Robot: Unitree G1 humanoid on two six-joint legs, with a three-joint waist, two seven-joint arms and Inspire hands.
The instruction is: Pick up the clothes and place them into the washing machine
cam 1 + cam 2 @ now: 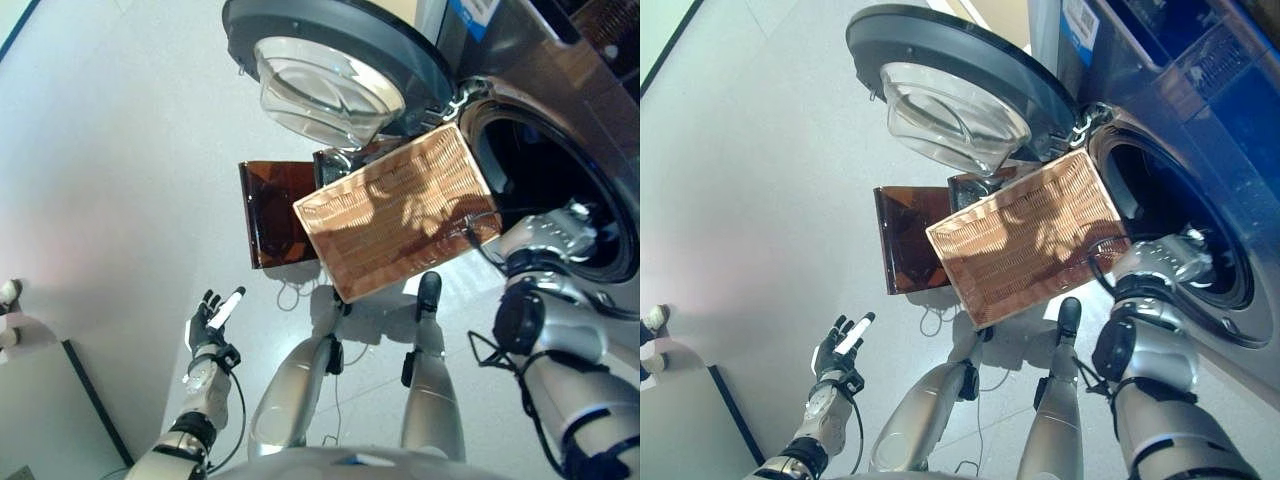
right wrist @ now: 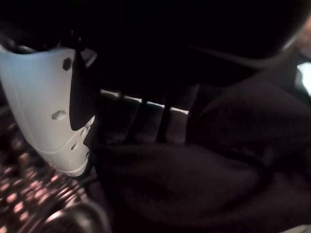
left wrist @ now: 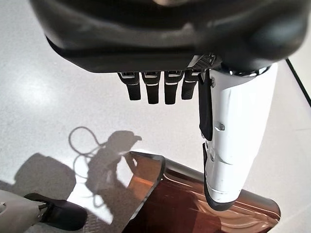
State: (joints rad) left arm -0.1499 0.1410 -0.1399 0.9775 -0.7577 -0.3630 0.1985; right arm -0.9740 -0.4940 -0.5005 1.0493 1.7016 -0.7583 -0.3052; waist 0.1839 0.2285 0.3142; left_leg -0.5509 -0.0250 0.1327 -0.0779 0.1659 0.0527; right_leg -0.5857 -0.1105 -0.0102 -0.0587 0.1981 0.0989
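The wicker basket (image 1: 400,215) rests on its box, its empty inside facing me and its far edge at the washing machine's dark drum opening (image 1: 560,170). My right hand (image 1: 545,238) is inside the drum opening. In the right wrist view its white-covered thumb (image 2: 53,107) lies before the drum's perforated wall and its fingers reach over into dark cloth (image 2: 204,170). My left hand (image 1: 210,325) is open and empty, low over the floor, fingers straight (image 3: 153,90).
The machine's round door (image 1: 330,70) hangs open above the basket. The low dark brown box (image 1: 270,215) stands partly under the basket beside the machine and shows in the left wrist view (image 3: 194,204). A person's shoe (image 1: 8,295) is at the left edge.
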